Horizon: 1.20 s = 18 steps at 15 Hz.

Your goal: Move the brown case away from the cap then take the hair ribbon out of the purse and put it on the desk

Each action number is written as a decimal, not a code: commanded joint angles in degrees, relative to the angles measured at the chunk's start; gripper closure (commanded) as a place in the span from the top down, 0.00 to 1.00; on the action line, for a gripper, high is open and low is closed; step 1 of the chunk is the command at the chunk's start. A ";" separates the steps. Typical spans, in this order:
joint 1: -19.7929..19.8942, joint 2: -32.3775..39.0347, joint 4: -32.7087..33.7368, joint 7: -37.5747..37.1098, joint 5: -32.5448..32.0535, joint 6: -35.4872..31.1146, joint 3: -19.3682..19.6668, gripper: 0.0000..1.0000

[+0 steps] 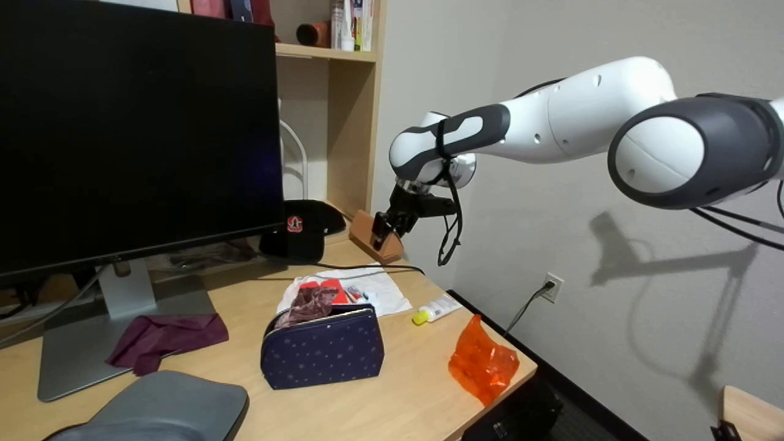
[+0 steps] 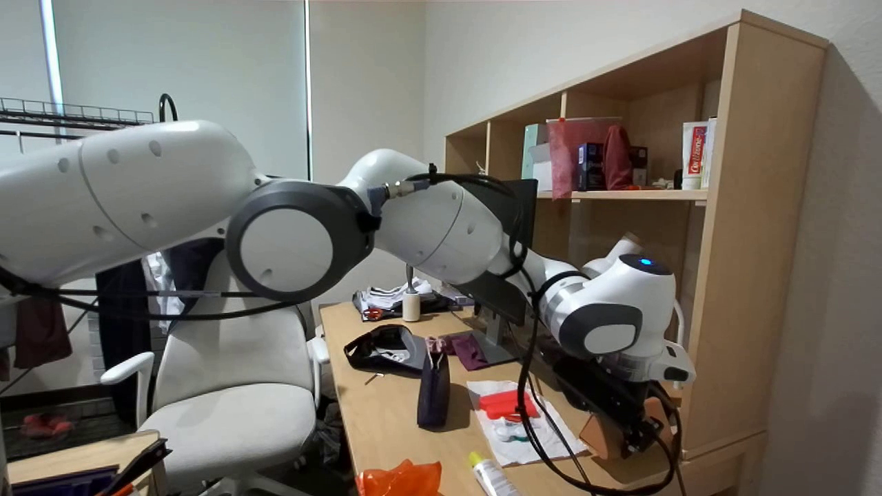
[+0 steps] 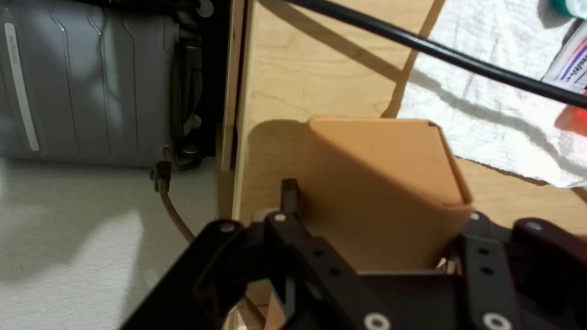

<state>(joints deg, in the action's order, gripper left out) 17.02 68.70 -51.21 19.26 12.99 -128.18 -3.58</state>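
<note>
Between the two fingers [image 3: 290, 196] of the tool [image 3: 382, 206] sits the brown case [image 3: 376, 197], a finger against each of two opposite sides, so the tool looks clamped on it; its broad, flat faces probably invite that straddle. Whether the case hangs from the tool or bears on the desk [image 1: 422, 367] below, I cannot tell. Just beside the tool, toward the monitor [image 1: 141, 141], lies the cap [image 1: 300, 233], its red emblem showing. That closeness is presumably why the case has to shift first; only a narrow gap seems to part the two, so this step looks unfinished.

Well apart from the tool, beyond the white cloth [image 1: 389, 297], the purse [image 1: 324, 352] stands upright with its mouth open. The hair ribbon [image 1: 312, 303] is bunched at that opening, part of it above the rim, which should let the tool pinch it from above instead of digging inside. Farther from the tool lies a flat maroon cloth [image 1: 162, 340], close enough in colour to be confused with the hair ribbon.

Near the tool, a black cable [image 3: 412, 41] crosses over the white cloth and could snag a low sweep. One edge of the desk also runs close by the tool, so the case is best set down away from that side.
</note>
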 commanded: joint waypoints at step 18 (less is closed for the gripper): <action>0.69 1.58 3.25 -0.16 0.80 -3.23 -0.11 1.00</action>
<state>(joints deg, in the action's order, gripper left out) 17.32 72.24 -46.56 19.74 13.19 -129.73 -3.63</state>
